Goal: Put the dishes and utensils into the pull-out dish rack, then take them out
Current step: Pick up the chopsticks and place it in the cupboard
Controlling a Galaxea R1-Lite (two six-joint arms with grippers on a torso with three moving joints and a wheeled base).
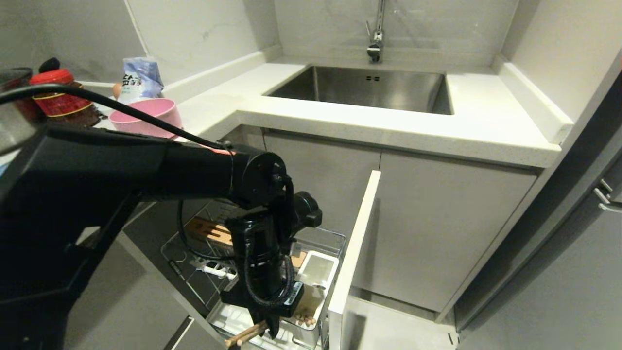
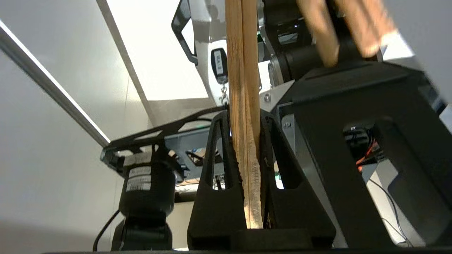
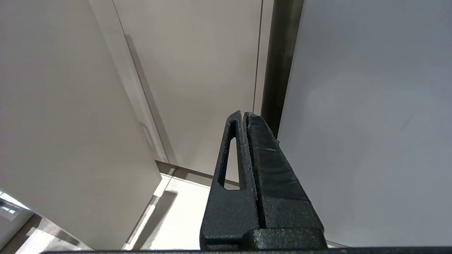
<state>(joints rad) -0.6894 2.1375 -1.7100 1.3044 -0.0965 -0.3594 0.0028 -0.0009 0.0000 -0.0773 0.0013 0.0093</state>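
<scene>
Hiding rack (image 1: 311,243) — left pincer (image 1: 271,329), chopsticks (image 1: 245,335)

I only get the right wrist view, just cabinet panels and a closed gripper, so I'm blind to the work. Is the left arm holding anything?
Observer: Yes, the left gripper is shut on the chopsticks.
Operator: Where is it?
Observer: Pointing down over the pull-out dish rack, beside the white utensil cup.
Operator: Are the chopsticks in the cup?
Observer: Not that I can see; their ends poke out below the gripper, outside the cup.
Operator: And the bowl?
Observer: The pink bowl sits on the counter.
</scene>
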